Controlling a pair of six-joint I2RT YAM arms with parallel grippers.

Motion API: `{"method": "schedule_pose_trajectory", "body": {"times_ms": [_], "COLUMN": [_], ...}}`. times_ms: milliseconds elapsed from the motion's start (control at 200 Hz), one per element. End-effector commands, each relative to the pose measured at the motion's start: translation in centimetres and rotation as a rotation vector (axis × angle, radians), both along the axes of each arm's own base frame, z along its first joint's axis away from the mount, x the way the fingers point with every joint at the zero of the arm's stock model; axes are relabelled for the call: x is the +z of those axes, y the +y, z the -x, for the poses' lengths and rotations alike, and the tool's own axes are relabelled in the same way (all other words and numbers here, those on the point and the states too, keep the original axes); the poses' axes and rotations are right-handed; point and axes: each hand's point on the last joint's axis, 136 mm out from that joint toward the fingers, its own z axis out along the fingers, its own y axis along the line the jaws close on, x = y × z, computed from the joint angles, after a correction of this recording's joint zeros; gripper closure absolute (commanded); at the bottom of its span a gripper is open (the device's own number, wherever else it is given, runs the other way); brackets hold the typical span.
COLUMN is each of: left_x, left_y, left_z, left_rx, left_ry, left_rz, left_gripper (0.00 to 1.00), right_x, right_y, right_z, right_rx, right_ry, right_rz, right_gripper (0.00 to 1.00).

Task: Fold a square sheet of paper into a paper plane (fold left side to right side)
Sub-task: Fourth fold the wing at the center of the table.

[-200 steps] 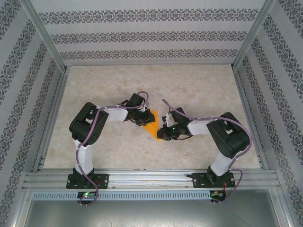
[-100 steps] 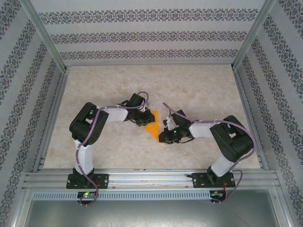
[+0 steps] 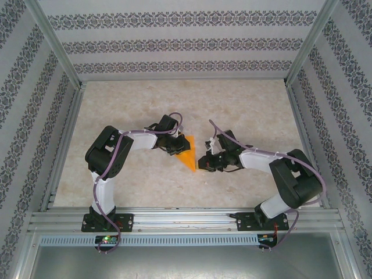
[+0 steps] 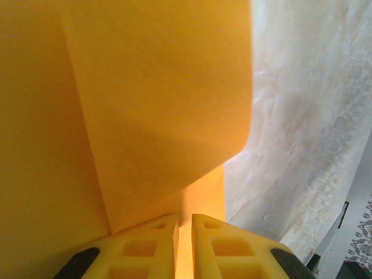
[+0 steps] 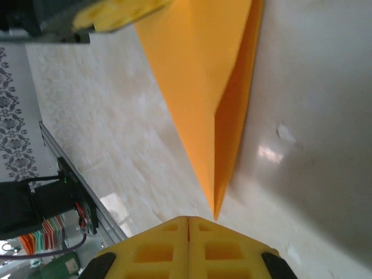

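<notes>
The paper (image 3: 187, 156) lies in the middle of the table (image 3: 244, 110), already narrowed to a point that aims at the near edge; in the right wrist view it (image 5: 203, 70) shows a centre crease with one side standing a little off the surface, so the fold of the left side onto the right looks begun, not flattened. The left gripper (image 3: 176, 146) sits on its wide far end; its fingers (image 4: 145, 244) are almost together, orange showing in the slit, and I cannot tell whether they pinch or only press. The right gripper (image 5: 188, 220) is closed on nothing, just beside the point. Next probably calls for stroking down the crease without skidding the paper. Count: one paper; two grippers.
</notes>
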Motion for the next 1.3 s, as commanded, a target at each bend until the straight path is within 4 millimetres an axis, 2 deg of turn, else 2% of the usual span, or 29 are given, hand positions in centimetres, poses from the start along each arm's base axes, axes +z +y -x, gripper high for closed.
{"method": "schedule_pose_trajectory", "body": {"times_ms": [0,140,300,530,1139,1299], "left_x": [-2.8,-2.8,-2.8,-2.7,-2.7,-2.1], "left_y": [1.3,1.3,1.3,1.3,1.3,1.1], "left_z": [1.1,1.2,1.2,1.2,1.2,1.0], "left_rx": [0.003,0.002,0.000,-0.001,-0.002,-0.003], "left_ry": [0.049,0.051,0.052,0.051,0.052,0.036], "left_rz": [-0.084,-0.084,-0.085,-0.085,-0.084,-0.072], "left_gripper": [0.84,0.84,0.84,0.84,0.84,0.84], "right_x": [1.3,0.8,-0.7,-1.9,-3.6,-4.5], "right_y": [1.8,2.4,2.3,2.1,2.0,1.5], "right_z": [-2.5,-3.8,-4.1,-3.7,-2.9,-2.4], "right_rx": [-0.008,-0.020,-0.025,-0.023,-0.009,-0.008], "right_ry": [-0.066,-0.079,-0.062,-0.044,-0.012,0.013], "right_rz": [-0.059,-0.055,-0.024,0.006,0.043,0.081], "right_gripper": [0.99,0.99,0.99,0.99,0.99,0.99]}}
